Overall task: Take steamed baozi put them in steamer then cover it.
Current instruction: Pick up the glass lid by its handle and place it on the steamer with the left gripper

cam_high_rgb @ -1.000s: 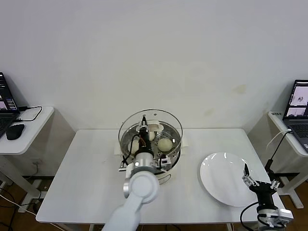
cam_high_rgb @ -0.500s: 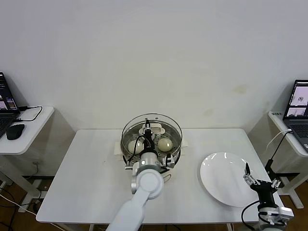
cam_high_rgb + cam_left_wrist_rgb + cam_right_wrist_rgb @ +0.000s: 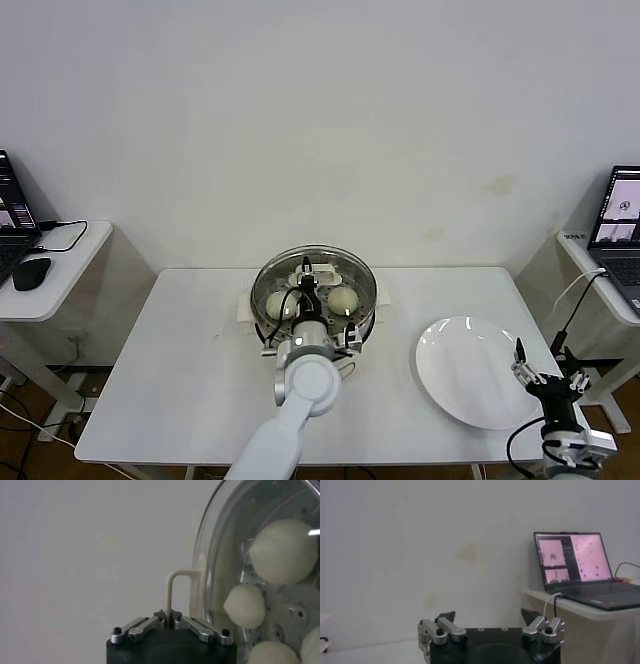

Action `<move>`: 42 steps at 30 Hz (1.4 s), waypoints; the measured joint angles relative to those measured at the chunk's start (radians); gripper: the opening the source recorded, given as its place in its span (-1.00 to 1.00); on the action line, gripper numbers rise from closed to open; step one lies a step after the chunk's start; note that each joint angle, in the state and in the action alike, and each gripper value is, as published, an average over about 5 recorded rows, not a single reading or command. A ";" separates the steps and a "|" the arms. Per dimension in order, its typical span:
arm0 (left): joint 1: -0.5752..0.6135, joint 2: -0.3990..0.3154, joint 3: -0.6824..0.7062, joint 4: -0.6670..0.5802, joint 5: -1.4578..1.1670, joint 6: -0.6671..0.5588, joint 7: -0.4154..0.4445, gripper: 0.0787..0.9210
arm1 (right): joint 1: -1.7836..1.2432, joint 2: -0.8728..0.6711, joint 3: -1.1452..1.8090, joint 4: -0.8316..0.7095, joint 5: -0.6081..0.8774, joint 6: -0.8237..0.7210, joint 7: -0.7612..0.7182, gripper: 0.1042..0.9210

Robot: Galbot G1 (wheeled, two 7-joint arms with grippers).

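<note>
Nearest me: right gripper [image 3: 546, 381], jaws wide apart, holding nothing, parked at the table's [image 3: 180, 380] near right corner beside the white plate [image 3: 465, 370]. Next: left gripper [image 3: 169, 616], jaws pinched on the cream handle [image 3: 176, 587] of the glass lid [image 3: 315, 285]. Beyond: steamer [image 3: 362, 322] with steamed baozi [image 3: 284, 551] on its tray. I note the lid has come lower than a second ago and now sits level over the steamer.
</note>
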 measured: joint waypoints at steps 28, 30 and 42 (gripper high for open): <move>0.008 -0.004 -0.018 0.023 -0.028 -0.001 -0.018 -0.86 | -0.014 0.002 0.009 0.004 -0.002 0.007 -0.003 0.76; 0.007 -0.004 -0.019 0.025 -0.031 -0.001 -0.022 -0.86 | -0.014 0.003 0.010 0.004 -0.002 0.007 -0.004 0.76; 0.019 -0.002 -0.016 0.024 -0.044 -0.006 -0.046 -0.86 | -0.015 0.003 0.011 0.001 -0.003 0.010 -0.005 0.76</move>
